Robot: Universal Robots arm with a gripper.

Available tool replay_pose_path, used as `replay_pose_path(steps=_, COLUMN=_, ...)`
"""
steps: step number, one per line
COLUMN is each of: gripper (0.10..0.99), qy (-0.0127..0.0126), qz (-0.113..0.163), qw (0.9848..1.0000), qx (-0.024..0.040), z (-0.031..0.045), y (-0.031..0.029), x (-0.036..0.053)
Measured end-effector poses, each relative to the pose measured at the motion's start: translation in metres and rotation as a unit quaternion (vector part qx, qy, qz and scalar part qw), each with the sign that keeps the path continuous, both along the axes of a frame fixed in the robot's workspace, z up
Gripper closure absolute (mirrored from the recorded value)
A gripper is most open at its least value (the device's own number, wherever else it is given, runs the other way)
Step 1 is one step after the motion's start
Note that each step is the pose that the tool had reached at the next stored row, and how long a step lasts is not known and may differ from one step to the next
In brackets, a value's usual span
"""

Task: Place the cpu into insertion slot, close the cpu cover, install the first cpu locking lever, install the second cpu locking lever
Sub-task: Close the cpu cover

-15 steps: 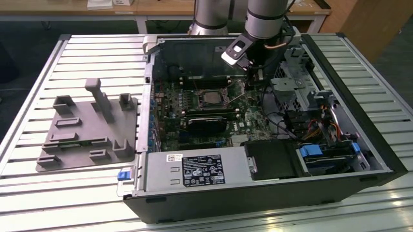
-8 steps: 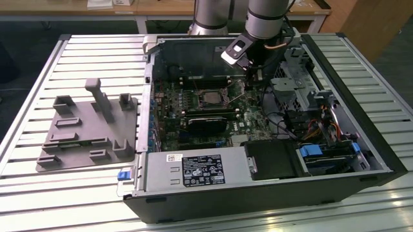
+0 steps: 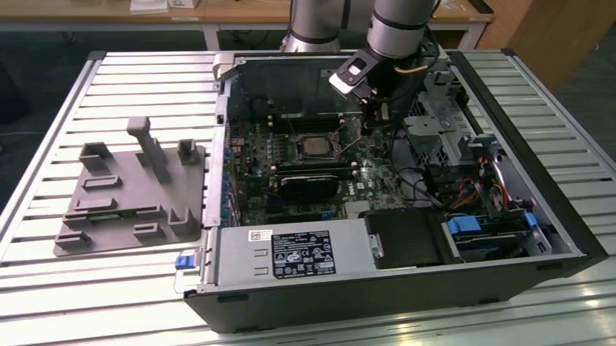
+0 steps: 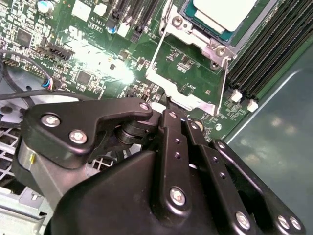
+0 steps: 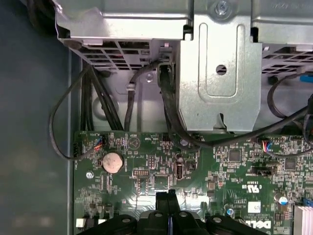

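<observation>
While your gripper (image 4: 169, 104) hangs low inside the open computer case (image 3: 385, 303), its jaws are pressed together with nothing visible between them; both wrist views show the two fingers meeting in a thin line. The cpu (image 4: 225, 10) is already seated in the insertion slot (image 4: 187, 11), near the middle of the motherboard (image 5: 146, 166). The cpu cover (image 4: 157, 78) is not closed. It is swung open, so bare green board shows through its square cut-out.

The relation that matters is this: the cover reaches from its hinge side beside the slot out toward your jaws. Its free edge lies right at their tip, with the slot beyond it. In the exterior view the slot sits toward the exterior view's left of the gripper.

You cannot tell whether the tip touches that free edge or stops just short, because the gripper body hides the gap. How steeply the cover tilts is also unclear, and the locking levers are hard to pick out among the metal edges.
</observation>
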State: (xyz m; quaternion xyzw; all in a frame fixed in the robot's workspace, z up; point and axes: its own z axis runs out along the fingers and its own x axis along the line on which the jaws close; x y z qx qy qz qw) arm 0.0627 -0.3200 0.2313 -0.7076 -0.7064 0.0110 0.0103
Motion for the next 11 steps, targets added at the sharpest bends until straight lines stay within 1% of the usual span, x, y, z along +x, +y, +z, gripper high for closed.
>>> replay_pose_path(steps=4, gripper=0.984, qy=0.0017, qz=0.0, qw=1.0, qx=0.0, z=0.0, y=0.0, x=0.0)
replay_pose_path(steps=7, gripper=0.984, qy=0.0018, qz=0.0, qw=1.0, qx=0.0, z=0.0, y=0.0, x=-0.0016)
replay_pose_path(steps=11, gripper=0.984, qy=0.0017, qz=0.0, qw=1.0, qx=0.0, z=0.0, y=0.0, x=-0.0066)
